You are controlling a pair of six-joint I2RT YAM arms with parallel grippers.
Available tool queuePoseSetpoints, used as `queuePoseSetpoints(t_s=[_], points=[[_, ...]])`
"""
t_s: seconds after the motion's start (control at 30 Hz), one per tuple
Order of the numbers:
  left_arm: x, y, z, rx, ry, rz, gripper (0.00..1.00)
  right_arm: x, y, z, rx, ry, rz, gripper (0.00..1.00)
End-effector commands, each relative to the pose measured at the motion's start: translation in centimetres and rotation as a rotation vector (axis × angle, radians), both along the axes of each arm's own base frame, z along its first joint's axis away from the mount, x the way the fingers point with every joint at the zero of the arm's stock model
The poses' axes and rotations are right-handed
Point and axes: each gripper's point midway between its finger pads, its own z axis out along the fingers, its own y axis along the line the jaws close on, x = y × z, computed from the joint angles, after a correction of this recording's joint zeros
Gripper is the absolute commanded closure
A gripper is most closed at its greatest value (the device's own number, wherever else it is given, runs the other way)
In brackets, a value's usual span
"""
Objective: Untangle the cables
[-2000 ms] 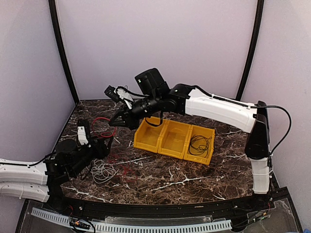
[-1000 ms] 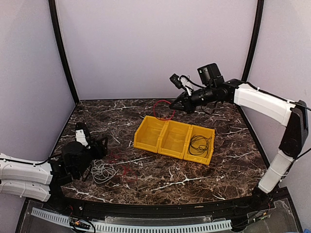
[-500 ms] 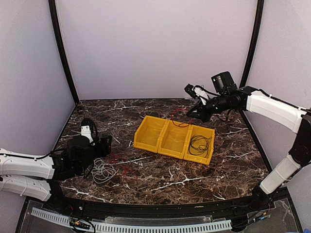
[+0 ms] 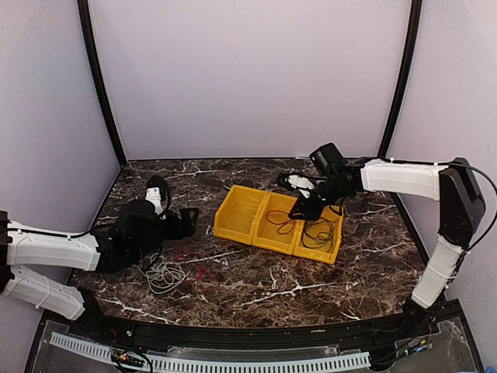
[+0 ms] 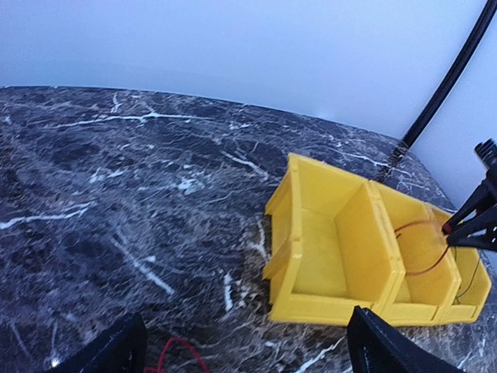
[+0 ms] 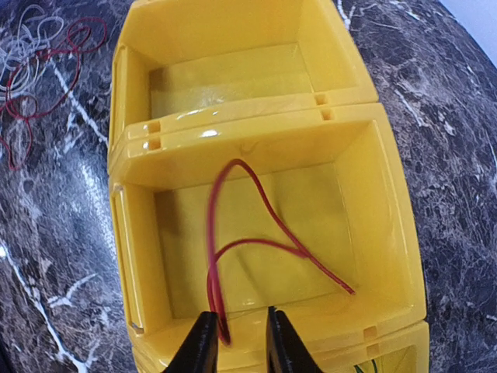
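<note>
Descended to glossy yellow bin [image 6: 233,124]: right hand [image 6: 238,312] releasing thin looped red wire [image 6: 210,264] | left hand [image 5: 245,342] released.

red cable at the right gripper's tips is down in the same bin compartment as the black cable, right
No. The red cable at the right gripper goes into the middle compartment of the yellow bin; the black cable lies in the end compartment next to it. The right wrist view shows the red one alone in its compartment.
</note>
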Motion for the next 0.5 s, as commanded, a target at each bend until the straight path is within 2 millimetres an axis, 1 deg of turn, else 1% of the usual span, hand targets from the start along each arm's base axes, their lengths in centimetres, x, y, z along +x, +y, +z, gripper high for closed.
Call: queuePoseSetpoints(t_s=[0.0,0.03,0.07,0.1,0.13,0.17,0.2,0.23,0.27,0.3,0.33,0.37,0.4,0.43,0.47], points=[[2.7,-5.0,2.8,-0.052,0.039,-0.176,0.08,0.4,-0.5,1.8,-0.022,-0.091,-0.017,0.69],[3.7,-6.5,3.3,-0.038,0.054,-0.205,0.09,0.1,-0.9,2.9,-0.013,-0.118,-0.02,0.64],[4.5,-7.4,4.4,-0.025,0.066,-0.214,0.1,-0.1,-1.4,4.3,-0.004,-0.152,-0.027,0.61],[5.0,-8.1,3.0,0.011,0.104,-0.227,0.1,-0.3,-1.9,5.3,0.003,-0.181,-0.04,0.58],[5.6,-8.7,3.7,0.019,0.112,-0.232,0.1,-0.5,-2.6,6.4,0.013,-0.208,-0.051,0.57],[5.9,-9.2,2.5,0.04,0.14,-0.242,0.1,-0.8,-3.2,7.2,0.024,-0.227,-0.06,0.56],[6.4,-9.7,3.0,0.037,0.139,-0.246,0.1,-1.2,-3.8,7.6,0.033,-0.239,-0.067,0.55],[6.6,-10.0,2.2,0.043,0.156,-0.25,0.1,-1.4,-4.6,7.9,0.045,-0.252,-0.078,0.55],[7.0,-10.3,2.4,0.038,0.153,-0.252,0.1,-1.9,-5.3,7.2,0.05,-0.253,-0.082,0.55],[7.3,-10.5,1.6,0.046,0.169,-0.249,0.09,-2.3,-6.0,6.8,0.063,-0.266,-0.094,0.55],[7.8,-10.5,1.8,0.042,0.168,-0.232,0.08,-2.6,-6.6,6.5,0.081,-0.276,-0.105,0.55],[8.0,-10.1,0.8,0.063,0.197,-0.206,0.07,-2.8,-7.1,6.2,0.101,-0.286,-0.115,0.54],[8.9,-9.3,1.0,0.064,0.193,-0.137,0.06,-3.0,-7.6,5.8,0.122,-0.288,-0.124,0.54],[9.4,-8.8,0.5,0.07,0.199,-0.111,0.05,-3.2,-7.6,5.8,0.15,-0.297,-0.119,0.54],[9.6,-9.1,0.2,0.063,0.206,-0.124,0.05,-3.6,-7.9,5.2,0.135,-0.294,-0.105,0.54]])
